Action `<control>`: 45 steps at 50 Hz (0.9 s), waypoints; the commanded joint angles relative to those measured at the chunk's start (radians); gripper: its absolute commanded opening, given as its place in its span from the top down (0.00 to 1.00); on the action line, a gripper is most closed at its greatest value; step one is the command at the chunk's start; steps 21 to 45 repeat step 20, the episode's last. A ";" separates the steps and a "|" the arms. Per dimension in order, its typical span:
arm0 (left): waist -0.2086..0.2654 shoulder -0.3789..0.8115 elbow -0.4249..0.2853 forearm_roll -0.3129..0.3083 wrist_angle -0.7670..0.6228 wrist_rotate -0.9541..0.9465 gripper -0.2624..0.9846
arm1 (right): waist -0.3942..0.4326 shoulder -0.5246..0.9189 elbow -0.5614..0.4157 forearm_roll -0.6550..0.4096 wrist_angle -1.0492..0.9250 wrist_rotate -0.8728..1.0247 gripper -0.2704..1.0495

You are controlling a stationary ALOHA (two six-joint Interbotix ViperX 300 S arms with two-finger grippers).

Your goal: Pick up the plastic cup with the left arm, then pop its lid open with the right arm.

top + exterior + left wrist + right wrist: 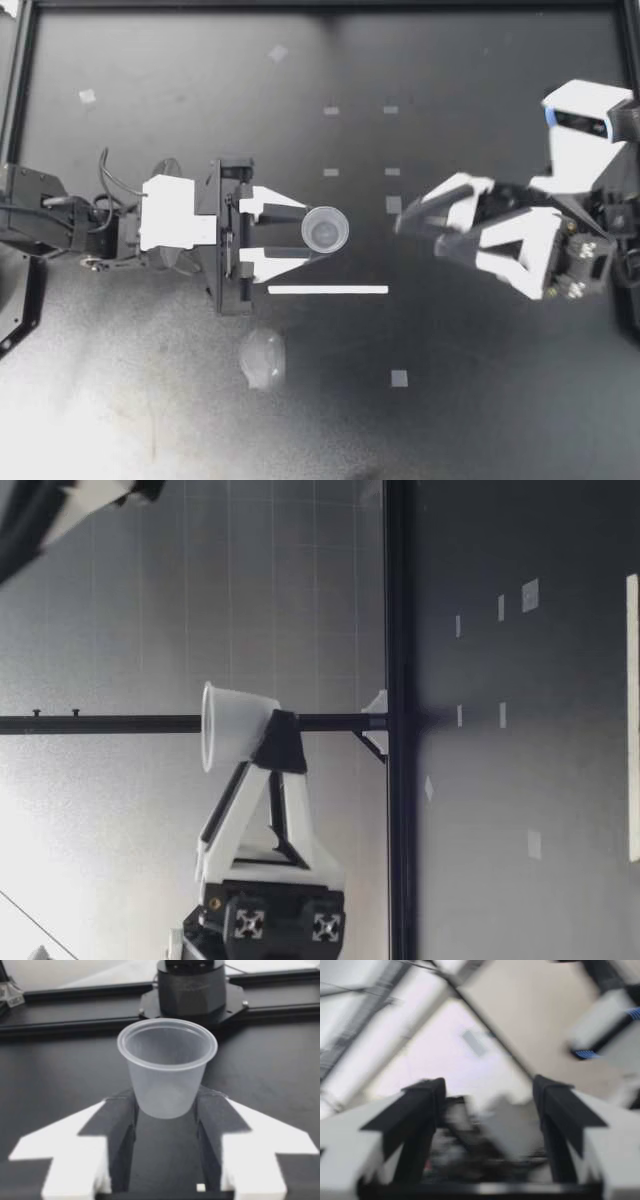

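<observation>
Left gripper (300, 232) pinches a small translucent cup (325, 230) upright between its fingertips, above the table (480, 400), while my right gripper (420, 228), facing it well apart, hangs spread and empty.

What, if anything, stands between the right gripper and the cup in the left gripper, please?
Nothing visible does: only bare table with tape marks lies between the right gripper and the cup held by the left gripper.

There's the left end effector (312, 232) clamped on a clear cup (325, 230) mid-bench (480, 400), with a white strip (328, 290) just beside it. The right end effector (420, 235) is spread open, facing the cup from nearby.
</observation>
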 commanded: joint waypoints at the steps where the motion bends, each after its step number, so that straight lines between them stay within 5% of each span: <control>1: 0.002 -0.012 -0.020 0.002 -0.008 -0.009 0.68 | -0.037 -0.080 0.009 -0.031 0.117 -0.158 0.26; 15: 0.002 -0.008 -0.018 0.002 -0.008 -0.028 0.68 | -0.035 -0.184 0.034 -0.025 0.483 -0.778 0.26; 45: 0.002 -0.008 -0.018 0.002 -0.006 -0.031 0.68 | -0.035 -0.183 0.043 -0.002 0.480 -0.795 0.26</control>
